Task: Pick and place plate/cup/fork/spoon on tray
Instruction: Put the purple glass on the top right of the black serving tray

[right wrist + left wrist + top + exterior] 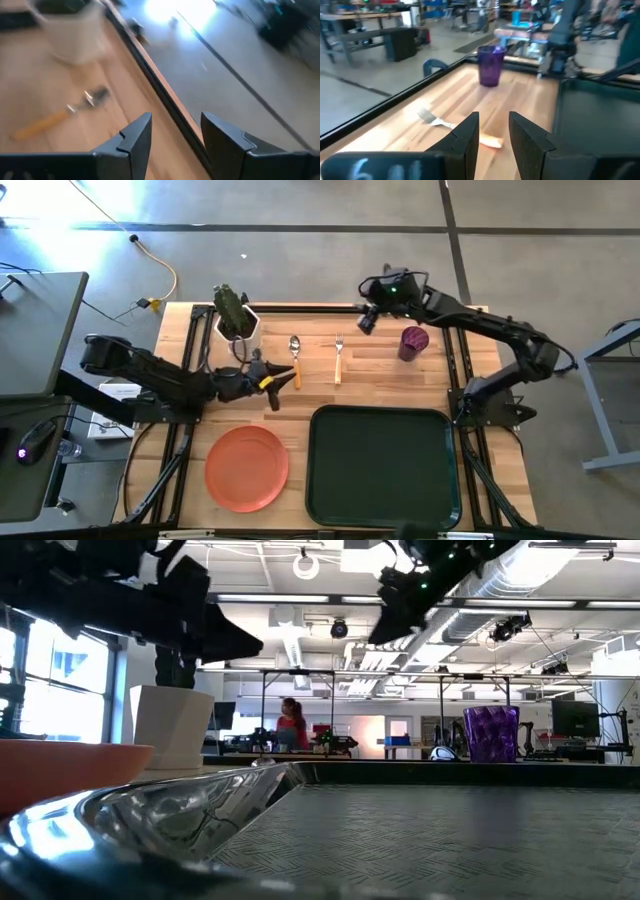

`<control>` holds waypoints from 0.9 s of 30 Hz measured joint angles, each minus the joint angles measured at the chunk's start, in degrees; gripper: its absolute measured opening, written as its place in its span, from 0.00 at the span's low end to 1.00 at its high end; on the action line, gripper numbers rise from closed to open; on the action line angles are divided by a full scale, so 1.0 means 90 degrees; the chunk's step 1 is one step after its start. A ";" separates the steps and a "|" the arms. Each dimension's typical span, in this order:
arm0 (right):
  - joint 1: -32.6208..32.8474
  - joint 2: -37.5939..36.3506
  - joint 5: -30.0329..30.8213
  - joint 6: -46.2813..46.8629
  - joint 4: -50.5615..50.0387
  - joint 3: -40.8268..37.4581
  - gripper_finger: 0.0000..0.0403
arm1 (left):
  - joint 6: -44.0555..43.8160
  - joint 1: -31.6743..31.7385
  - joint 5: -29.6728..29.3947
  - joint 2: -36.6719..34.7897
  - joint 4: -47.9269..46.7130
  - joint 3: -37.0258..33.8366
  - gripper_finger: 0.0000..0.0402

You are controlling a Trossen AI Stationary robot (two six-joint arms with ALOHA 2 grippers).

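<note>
The dark green tray (pixel 383 510) lies at the near right and the orange plate (pixel 247 468) left of it. The spoon (pixel 295 350) and the fork (pixel 338 360) lie flat side by side on the wood at mid-table. The purple cup (pixel 413 342) stands upright at the far right and also shows in the left wrist view (pixel 490 65). My left gripper (pixel 280 370) is open and empty just left of the spoon's handle. In its wrist view (pixel 493 137) the fork (pixel 427 117) lies beyond the fingers. My right gripper (pixel 366 320) is open and empty near the far edge, between fork and cup.
A white pot with a green cactus (pixel 235 320) stands at the far left, close behind my left gripper. The table's black-framed far edge (pixel 165 95) runs just beyond my right gripper. A person shows far back in the room (pixel 292 725).
</note>
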 joint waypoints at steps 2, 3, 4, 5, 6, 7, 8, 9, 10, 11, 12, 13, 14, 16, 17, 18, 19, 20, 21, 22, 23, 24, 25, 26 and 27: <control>0.0000 0.0236 -0.0455 -0.0164 0.0355 0.0000 0.40 | -0.0005 -0.0016 -0.0291 0.0150 -0.0149 0.0072 0.25; 0.0000 0.0323 -0.0572 -0.0184 0.0361 0.0000 0.40 | -0.0006 -0.0002 -0.0365 0.0236 -0.0252 0.0104 0.25; 0.0000 0.0403 -0.0629 -0.0198 0.0324 0.0000 0.40 | -0.0009 0.0029 -0.0421 0.0298 -0.0297 0.0113 0.25; 0.0002 0.0479 -0.0639 -0.0198 0.0261 0.0000 0.40 | -0.0013 0.0077 -0.0466 0.0349 -0.0283 0.0121 0.25; -0.0004 0.0543 -0.0638 -0.0199 0.0150 0.0000 0.40 | -0.0016 0.0149 -0.0485 0.0407 -0.0278 0.0165 0.25; -0.0025 0.0601 -0.0631 -0.0200 0.0032 -0.0001 0.40 | -0.0023 0.0219 -0.0484 0.0451 -0.0254 0.0191 0.25; -0.0042 0.0658 -0.0619 -0.0197 -0.0056 -0.0005 0.40 | -0.0026 0.0304 -0.0464 0.0488 -0.0248 0.0214 0.25; -0.0052 0.0694 -0.0617 -0.0169 -0.0102 -0.0005 0.40 | -0.0022 0.0397 -0.0344 0.0533 -0.0266 0.0241 0.25; -0.0088 0.0705 -0.0617 -0.0130 -0.0143 -0.0007 0.40 | 0.0018 0.0502 -0.0109 0.0587 -0.0286 0.0288 0.25; -0.0108 0.0701 -0.0615 -0.0078 -0.0192 -0.0007 0.40 | 0.0090 0.0620 0.0186 0.0650 -0.0301 0.0356 0.24; -0.0125 0.0695 -0.0617 -0.0014 -0.0165 -0.0007 0.40 | 0.0171 0.0745 0.0484 0.0692 -0.0344 0.0443 0.24; -0.0127 0.0684 -0.0617 0.0053 -0.0137 -0.0007 0.40 | 0.0222 0.0852 0.0765 0.0728 -0.0399 0.0551 0.24; -0.0129 0.0671 -0.0616 0.0168 -0.0138 -0.0007 0.40 | 0.0288 0.0957 0.1034 0.0758 -0.0470 0.0682 0.24; -0.0126 0.0637 -0.0614 0.0348 -0.0116 -0.0007 0.40 | 0.0451 0.1116 0.1414 0.0821 -0.0701 0.0967 0.24; -0.0123 0.0618 -0.0616 0.0395 -0.0122 -0.0007 0.40 | 0.0522 0.1171 0.1505 0.0824 -0.0875 0.1082 0.24; -0.0116 0.0603 -0.0617 0.0471 -0.0173 -0.0007 0.40 | 0.0597 0.1217 0.1546 0.0824 -0.1085 0.1214 0.24; -0.0093 0.0590 -0.0614 0.0502 -0.0247 -0.0007 0.40 | 0.0694 0.1242 0.1569 0.0824 -0.1282 0.1352 0.24; -0.0063 0.0586 -0.0569 0.0513 -0.0297 -0.0007 0.40 | 0.0795 0.1265 0.1584 0.0822 -0.1473 0.1478 0.24; -0.0040 0.0558 -0.0433 0.0492 -0.0400 -0.0007 0.40 | 0.0902 0.1299 0.1584 0.0822 -0.1678 0.1592 0.24; -0.0027 0.0515 -0.0247 0.0492 -0.0582 -0.0007 0.40 | 0.0991 0.1312 0.1550 0.0822 -0.1862 0.1680 0.25; 0.0010 0.0466 0.0028 0.0496 -0.0739 -0.0007 0.40 | 0.1030 0.1326 0.1494 0.0824 -0.2033 0.1771 0.25; 0.0051 0.0419 0.0323 0.0536 -0.0876 -0.0007 0.40 | 0.1034 0.1342 0.1448 0.0824 -0.2171 0.1847 0.25; 0.0087 0.0366 0.0603 0.0618 -0.1061 -0.0007 0.40 | 0.1020 0.1349 0.1386 0.0822 -0.2283 0.1902 0.25; 0.0124 0.0306 0.0876 0.0689 -0.1296 -0.0007 0.40 | 0.0961 0.1351 0.1330 0.0822 -0.2381 0.1925 0.25; 0.0166 0.0244 0.1126 0.0804 -0.1496 -0.0007 0.40 | 0.0908 0.1354 0.1279 0.0836 -0.2455 0.1925 0.25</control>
